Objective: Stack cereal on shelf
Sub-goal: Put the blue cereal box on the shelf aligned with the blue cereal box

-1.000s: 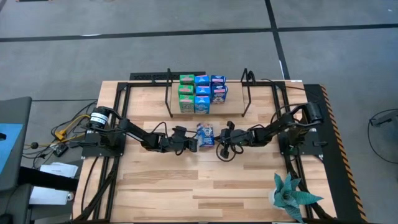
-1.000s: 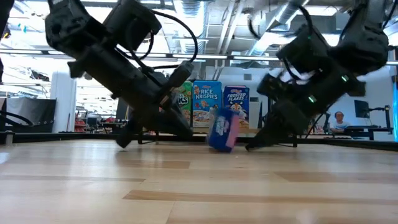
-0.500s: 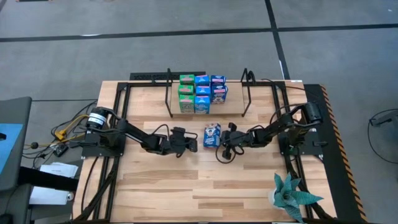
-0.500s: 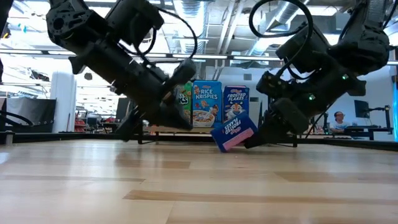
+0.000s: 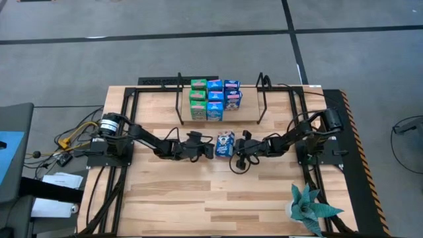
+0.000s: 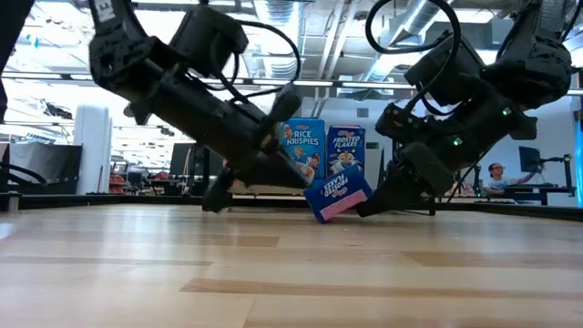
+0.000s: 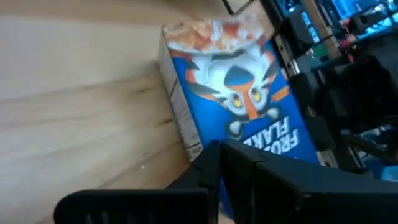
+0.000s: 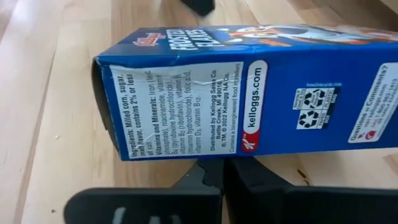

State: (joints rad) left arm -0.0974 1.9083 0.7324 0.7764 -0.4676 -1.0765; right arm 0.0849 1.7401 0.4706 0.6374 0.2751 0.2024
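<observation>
A dark blue cereal box [image 5: 225, 143] with a picture front lies tilted on the table's middle, between my two grippers. My left gripper [image 5: 211, 148] is shut at its left side and my right gripper [image 5: 239, 147] is shut at its right side. Behind them, several green, light blue and dark blue cereal boxes [image 5: 214, 99] stand stacked on the shelf [image 5: 250, 111], between its black wire uprights. Two of those boxes [image 6: 323, 150] show behind the arms in the low view. My left gripper meets the box with its shut fingertips [image 7: 214, 155], at the picture front [image 7: 242, 124] close to one long edge. The fingers come slanting down from the table's left. My right gripper has its shut fingers [image 8: 217, 174] against the printed side panel [image 8: 205, 134], slanting down from the table's right. The box leans tilted on them, its raised edge [image 6: 363, 193] by the fingers and its lower edge [image 6: 319, 217] on the table.
A small green plant [image 5: 310, 208] stands at the near right corner. Black frame rails [image 5: 125, 132] run along both sides of the table, and cables [image 5: 73, 135] hang off the left. Bare tabletop [image 5: 211, 198] lies in front of the arms.
The dark blue box stood nearly upright a second ago. It has tipped over toward the table's right and now leans on my right gripper. My left gripper has moved toward the table's right, up to the box. My right gripper has kept still.
</observation>
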